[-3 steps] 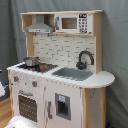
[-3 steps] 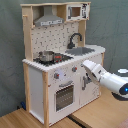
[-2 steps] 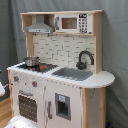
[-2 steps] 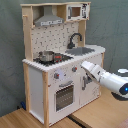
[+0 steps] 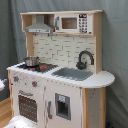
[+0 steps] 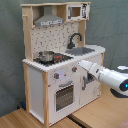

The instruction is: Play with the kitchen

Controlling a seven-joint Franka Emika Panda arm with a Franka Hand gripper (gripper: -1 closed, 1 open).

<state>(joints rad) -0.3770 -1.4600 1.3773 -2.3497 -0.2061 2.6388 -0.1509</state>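
The kitchen [image 5: 100, 79] is a tall white and pale-wood toy with a grey hood [image 5: 40, 27], a small microwave [image 5: 75, 23], a black tap [image 5: 85, 57] and a grey sink [image 5: 72, 73]. A small metal pot [image 5: 31, 61] stands on the red-ringed hob. In the second exterior view the kitchen [image 6: 35, 85] stands at the left, and my white arm reaches in from the second exterior view's right. My gripper [image 6: 81, 64] is well out in front of the front panel, away from the right knob [image 6: 74, 69] and above the cupboard door.
The oven door [image 6: 64, 95] is closed below the knobs. A grey curtain hangs behind the kitchen. A wooden tabletop [image 6: 100, 115] lies in front. A white rounded part [image 5: 20, 122] shows at the first exterior view's lower left corner.
My arm has crept a little to the second exterior view's left, closer to the kitchen's front panel. Nothing on the kitchen has moved.
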